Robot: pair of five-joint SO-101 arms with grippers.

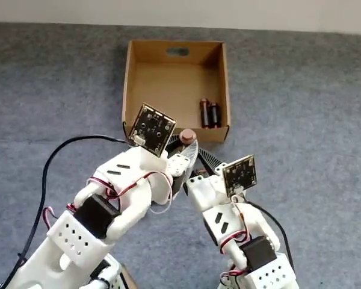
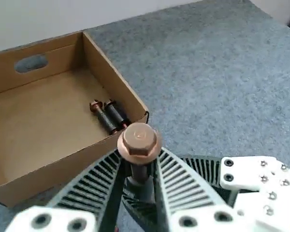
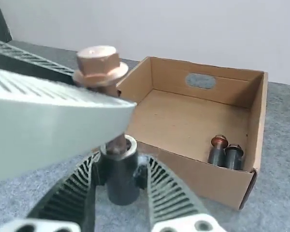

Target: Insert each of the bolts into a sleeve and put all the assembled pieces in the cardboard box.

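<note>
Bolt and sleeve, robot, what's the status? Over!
Left gripper shut on bolt. Right gripper shut on sleeve, bolt tip in its mouth. Two assembled pieces in cardboard box. Nothing blocking the box.

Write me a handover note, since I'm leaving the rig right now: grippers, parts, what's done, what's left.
Left gripper: shut on a bolt, head up, just in front of the box.
Right gripper: shut on a sleeve, upright under the bolt. The bolt's tip is at the sleeve's mouth, with the shank mostly out.
Done: two assembled pieces lie side by side in the box, by the corner nearest the right arm.
To do: seat this bolt, then put the piece in the box.
</note>
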